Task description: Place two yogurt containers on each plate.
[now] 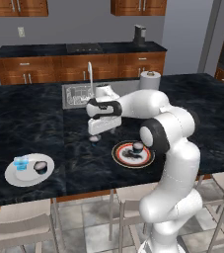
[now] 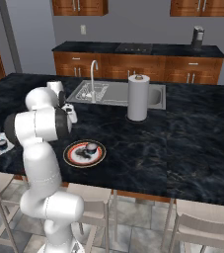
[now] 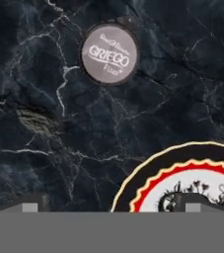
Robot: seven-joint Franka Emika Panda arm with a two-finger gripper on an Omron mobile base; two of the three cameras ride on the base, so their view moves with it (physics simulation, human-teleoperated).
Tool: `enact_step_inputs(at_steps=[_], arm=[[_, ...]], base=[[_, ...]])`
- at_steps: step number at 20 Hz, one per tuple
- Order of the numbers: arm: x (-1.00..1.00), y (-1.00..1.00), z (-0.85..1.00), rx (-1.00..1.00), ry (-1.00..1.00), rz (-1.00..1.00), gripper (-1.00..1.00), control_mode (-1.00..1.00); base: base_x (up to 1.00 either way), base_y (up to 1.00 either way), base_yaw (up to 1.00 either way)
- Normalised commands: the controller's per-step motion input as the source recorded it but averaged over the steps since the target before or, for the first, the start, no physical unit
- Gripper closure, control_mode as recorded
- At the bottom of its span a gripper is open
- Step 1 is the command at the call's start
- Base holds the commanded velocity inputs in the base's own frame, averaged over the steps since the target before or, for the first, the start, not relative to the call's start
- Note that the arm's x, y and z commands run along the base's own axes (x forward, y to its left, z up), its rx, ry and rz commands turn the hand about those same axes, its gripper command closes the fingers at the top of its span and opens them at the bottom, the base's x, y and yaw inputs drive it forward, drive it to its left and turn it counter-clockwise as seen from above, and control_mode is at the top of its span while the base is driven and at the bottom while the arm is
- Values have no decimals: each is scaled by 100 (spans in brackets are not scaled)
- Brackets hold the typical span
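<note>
Because the last dark round yogurt cup with its pale grey lid (image 3: 109,54) sits loose on the black marble worktop (image 3: 34,123) just beyond the orange-rimmed patterned plate (image 3: 148,173), my released, empty gripper (image 1: 95,132) could knock it aside if I descend off-centre.

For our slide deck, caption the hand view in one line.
Lone yogurt cup on the dark marble counter, apart from the patterned plate.

Bare counter (image 3: 44,148) surrounds the yogurt cup (image 3: 109,54); patterned plate (image 3: 148,178) nearby.
</note>
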Motion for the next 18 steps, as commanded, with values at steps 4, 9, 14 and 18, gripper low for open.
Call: enact_step_inputs(at_steps=[4, 9, 14, 18], arm=[[64, 26, -5, 9, 2, 32, -100, -100], [50, 30, -28, 0, 8, 22, -100, -100], [34, 26, -41, 0, 1, 16, -100, -100], [25, 0, -35, 0, 2, 8, -100, -100]], base=[[0, 0, 0], [0, 0, 0], [0, 0, 0], [0, 0, 0]])
